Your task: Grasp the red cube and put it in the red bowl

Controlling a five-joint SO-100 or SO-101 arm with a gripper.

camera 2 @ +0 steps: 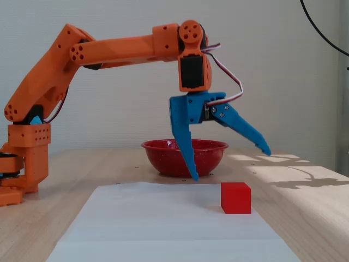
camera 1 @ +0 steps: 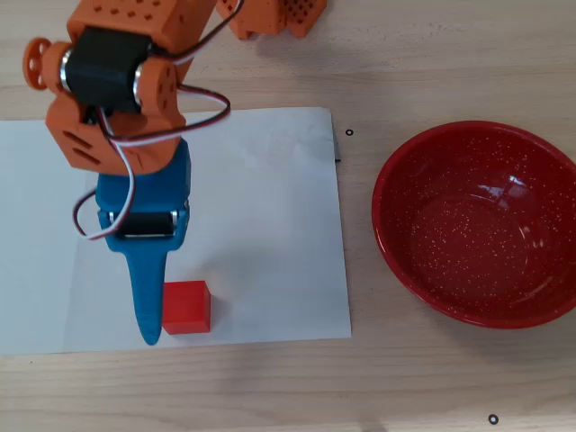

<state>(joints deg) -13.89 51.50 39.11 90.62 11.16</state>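
Bowl [camera 1: 477, 225] sitting at 3 o'clock of the paper [camera 1: 261, 207], empty. Gripper [camera 2: 232, 164] hanging wide open, holding nothing, above the cube [camera 1: 187, 307] at the paper's 6 o'clock edge. Advice: centre the jaws astride the cube before descending, then close squarely on opposite faces.

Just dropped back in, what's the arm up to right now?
The arm's blue pincer is wide open, above the red cube and not touching it. The cube sits on the white paper near its front edge in the overhead view, with one finger just to its left. The red bowl stands off the paper to the right, empty. Nothing has been grasped yet.
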